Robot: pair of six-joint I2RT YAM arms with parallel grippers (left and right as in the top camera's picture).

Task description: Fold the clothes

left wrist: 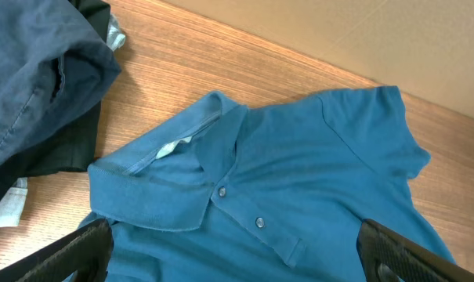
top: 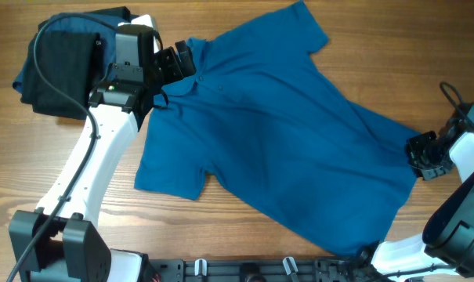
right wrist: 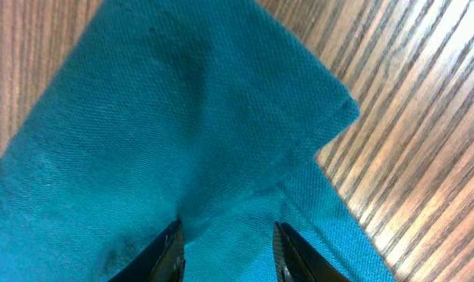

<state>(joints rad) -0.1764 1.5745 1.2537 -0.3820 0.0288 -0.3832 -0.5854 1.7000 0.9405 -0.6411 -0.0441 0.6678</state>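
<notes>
The blue shirt (top: 276, 133) lies spread on the bench (top: 244, 227), collar under the wide-open left pincer (top: 174, 64). The right pincer (right wrist: 225, 251) stands narrow astride the hem corner; grip uncertain. Pinch the cloth firmly before lifting, keeping the edge straight

This is looking like a robotics lab bench. A left arm (top: 88, 168) and a right arm (top: 456, 223), white and black, are standing by a black rail (top: 244, 270) at the 6 o'clock edge of a wood-grain table (top: 17, 157). A black cable (top: 35, 48) is looping at 10 o'clock, and a blue shirt (top: 284, 141) is lying between them.
</notes>
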